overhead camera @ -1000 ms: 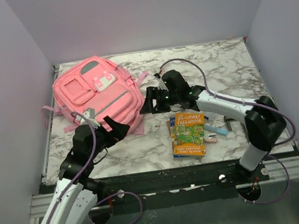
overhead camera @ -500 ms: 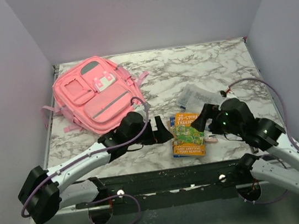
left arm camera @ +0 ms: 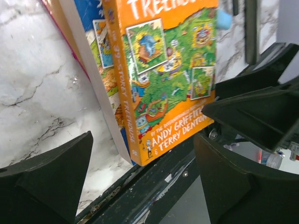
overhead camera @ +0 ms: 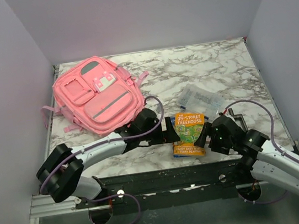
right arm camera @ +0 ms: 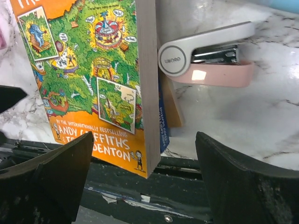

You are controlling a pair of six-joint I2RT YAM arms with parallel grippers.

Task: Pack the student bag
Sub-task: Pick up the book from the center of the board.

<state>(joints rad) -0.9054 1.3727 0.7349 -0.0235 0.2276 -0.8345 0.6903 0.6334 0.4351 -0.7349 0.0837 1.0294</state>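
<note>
The pink student bag [overhead camera: 94,94] lies flat at the table's back left, closed, front pockets up. A stack of books topped by an orange and green Treehouse book [overhead camera: 189,133] lies at the near edge, its corner just short of the black rail. My left gripper [overhead camera: 169,133] is open at the stack's left side; in the left wrist view [left arm camera: 145,186] its jaws stand either side of the book's near corner [left arm camera: 163,79]. My right gripper [overhead camera: 205,133] is open at the stack's right side [right arm camera: 149,182], with the book's page edge [right arm camera: 147,79] between its jaws. Neither holds anything.
A white and pink stapler [right arm camera: 205,58] lies just right of the books. A blue item [left arm camera: 223,18] lies beyond it. A clear plastic packet [overhead camera: 203,100] lies behind the books. The black frame rail [overhead camera: 147,174] runs along the near edge.
Both arms have swung from the bag and the table's middle down to the book stack. They now flank it from left and right, closer than half a second ago.
</note>
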